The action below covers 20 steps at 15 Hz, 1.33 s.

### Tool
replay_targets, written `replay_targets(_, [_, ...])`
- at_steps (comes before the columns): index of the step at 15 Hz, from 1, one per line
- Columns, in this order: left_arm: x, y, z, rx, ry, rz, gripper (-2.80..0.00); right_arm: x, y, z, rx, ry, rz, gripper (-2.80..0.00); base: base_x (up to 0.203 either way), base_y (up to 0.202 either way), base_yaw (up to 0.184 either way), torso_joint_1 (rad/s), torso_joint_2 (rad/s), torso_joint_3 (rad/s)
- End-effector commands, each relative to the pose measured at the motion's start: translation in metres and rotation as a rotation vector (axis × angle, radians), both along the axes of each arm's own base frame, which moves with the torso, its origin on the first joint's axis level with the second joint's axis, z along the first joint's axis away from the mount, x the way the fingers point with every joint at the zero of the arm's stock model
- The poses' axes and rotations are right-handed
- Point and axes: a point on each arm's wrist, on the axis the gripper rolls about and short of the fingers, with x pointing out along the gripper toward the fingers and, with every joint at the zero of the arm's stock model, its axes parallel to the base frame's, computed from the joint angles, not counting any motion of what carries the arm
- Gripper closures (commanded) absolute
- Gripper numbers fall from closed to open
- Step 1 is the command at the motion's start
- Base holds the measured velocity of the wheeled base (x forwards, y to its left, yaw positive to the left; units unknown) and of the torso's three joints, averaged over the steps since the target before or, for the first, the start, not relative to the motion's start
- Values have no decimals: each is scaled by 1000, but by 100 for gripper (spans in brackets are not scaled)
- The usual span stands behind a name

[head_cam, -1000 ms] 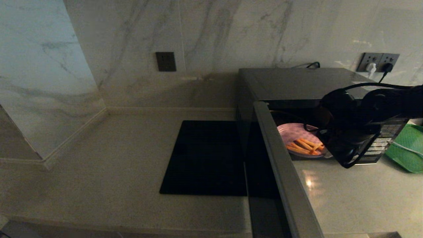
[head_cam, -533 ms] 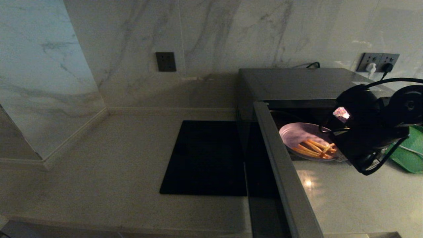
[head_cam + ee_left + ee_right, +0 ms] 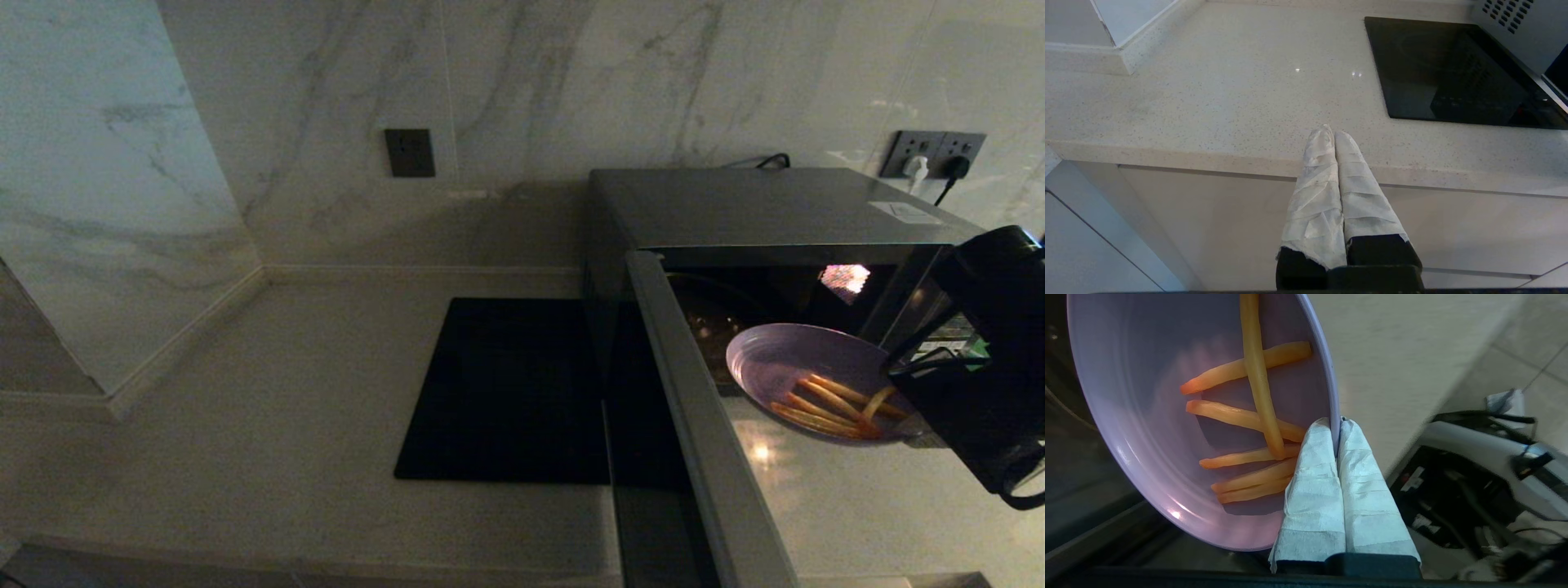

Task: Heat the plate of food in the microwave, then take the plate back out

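Observation:
The plate of food (image 3: 800,363) is a pale lilac plate with several orange-yellow sticks (image 3: 841,404). It hangs tilted in front of the microwave's (image 3: 759,204) open cavity, above the counter. My right gripper (image 3: 1336,426) is shut on the plate's (image 3: 1167,416) rim, one taped finger inside and one outside. In the head view the right arm's black wrist (image 3: 992,384) covers the grip. The microwave door (image 3: 702,433) stands wide open toward me. My left gripper (image 3: 1331,132) is shut and empty, parked low at the counter's front edge.
A flat black square slab (image 3: 506,392) lies on the pale counter (image 3: 286,425) left of the microwave. Wall sockets with plugs (image 3: 935,155) sit behind the oven. The open door splits the counter in front of me.
My right gripper has drawn the plate out of the microwave cavity, toward me and to the right. The plate now hangs outside the opening. The left arm has not moved.

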Motion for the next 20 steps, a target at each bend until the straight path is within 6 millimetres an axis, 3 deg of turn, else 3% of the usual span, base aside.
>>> replay_targets(1, [0, 0, 0, -1, -1, 2, 0, -30, -5, 9, -35, -47, -32, 0, 0, 0, 0, 0, 0, 0])
replay_targets(6, [0, 0, 0, -1, 1, 2, 0, -57, -24, 11, -133, -28, -157, 0, 0, 0, 0, 0, 0, 0])
replay_targets(12, [0, 0, 0, -1, 0, 3, 0, -79, -77, 5, -215, 68, -370, 0, 0, 0, 0, 0, 0, 0])
replay_targets(17, [0, 0, 0, -1, 2, 0, 0, -92, -130, -22, -278, 123, -552, 0, 0, 0, 0, 0, 0, 0])
replay_targets(20, [0, 0, 0, -1, 1, 2, 0, -83, -153, -50, -292, 164, -574, 0, 0, 0, 0, 0, 0, 0])
